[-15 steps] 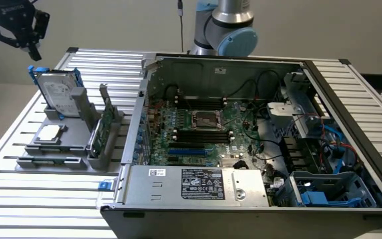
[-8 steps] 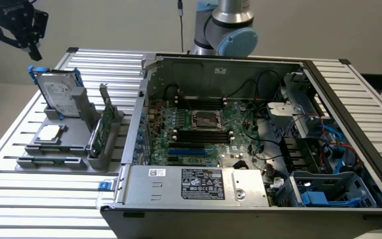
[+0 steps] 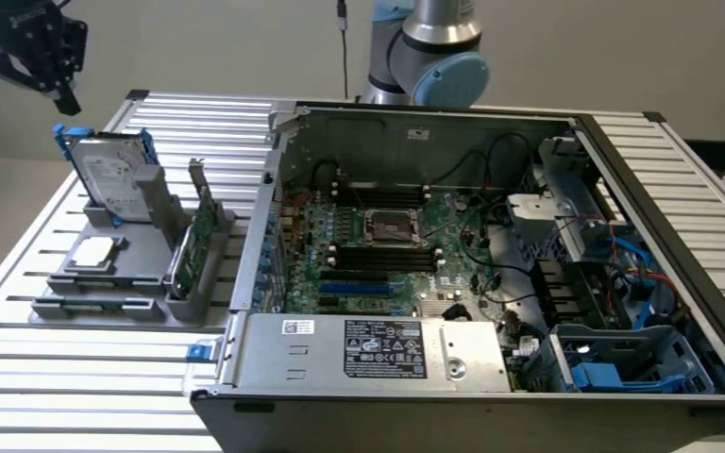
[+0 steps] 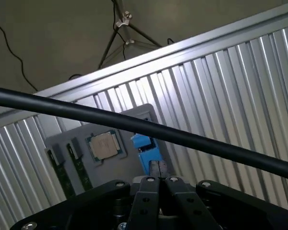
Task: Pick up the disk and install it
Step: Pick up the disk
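Inventory, all places reckoned from the grey plastic holder block [image 3: 121, 283].

1. My gripper [image 3: 68, 102], black, two-fingered: hanging in the air above the holder's far end, clear of everything. The fingers [image 4: 153, 168] are pressed flat together with no gap and nothing between them.

2. The disk [image 3: 110, 177], a flat rectangular silver-grey metal hard drive with a white printed label in a blue plastic carrier bracket: standing upright on edge in the holder's rear slot, its blue top edge [image 4: 146, 152] just beneath my fingertips in the wrist view, not touched.

3. Small square silver chip [image 3: 94, 252]: lying flat in a recess on the holder's low front part.

4. Thin green circuit card [image 3: 197, 231]: standing on edge in a slot along the holder's side, towards the computer.

5. Open grey metal computer case [image 3: 337, 354], motherboard exposed: beside the holder, on the exterior view's right of it.

6. Ribbed silver metal table [image 3: 60, 387]: bearing the holder and the case.

7. Black cable [image 4: 221, 148]: crossing the wrist view between camera and holder.
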`<state>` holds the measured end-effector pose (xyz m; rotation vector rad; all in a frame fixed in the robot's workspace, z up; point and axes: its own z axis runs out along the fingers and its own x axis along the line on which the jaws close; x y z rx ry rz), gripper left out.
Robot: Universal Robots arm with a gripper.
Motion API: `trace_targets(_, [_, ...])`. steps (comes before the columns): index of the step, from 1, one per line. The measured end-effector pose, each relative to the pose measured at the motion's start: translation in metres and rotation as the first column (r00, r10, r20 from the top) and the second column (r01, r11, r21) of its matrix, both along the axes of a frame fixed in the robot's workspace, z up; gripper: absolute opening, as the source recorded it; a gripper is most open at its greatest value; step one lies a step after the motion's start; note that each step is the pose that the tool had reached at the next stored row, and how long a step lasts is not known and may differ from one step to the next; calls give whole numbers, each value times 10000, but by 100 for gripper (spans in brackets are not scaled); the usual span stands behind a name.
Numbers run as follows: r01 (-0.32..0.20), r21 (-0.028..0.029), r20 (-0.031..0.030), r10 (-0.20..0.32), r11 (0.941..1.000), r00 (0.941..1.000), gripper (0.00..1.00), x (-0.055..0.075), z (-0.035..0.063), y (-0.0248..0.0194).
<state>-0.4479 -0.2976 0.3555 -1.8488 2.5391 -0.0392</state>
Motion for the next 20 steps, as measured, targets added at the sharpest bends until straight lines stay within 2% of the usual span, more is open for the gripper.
trace_targets(3, [-512, 2, -2, 512, 9987, 9987, 11, 0, -1, 0])
trace_targets(7, [-1158, 5, -8, 1158, 9933, 9933, 11, 0, -2, 0])
trace_targets(12, [-1969, 9, -13, 1969, 9804, 9804, 11, 0, -4, 0])
trace_targets(17, [-2724, 11, -21, 2724, 9622, 9622, 11, -1, -8, -1])
trace_targets(20, [-2747, 10, -21, 2747, 9615, 9615, 12, -1, -8, -1])
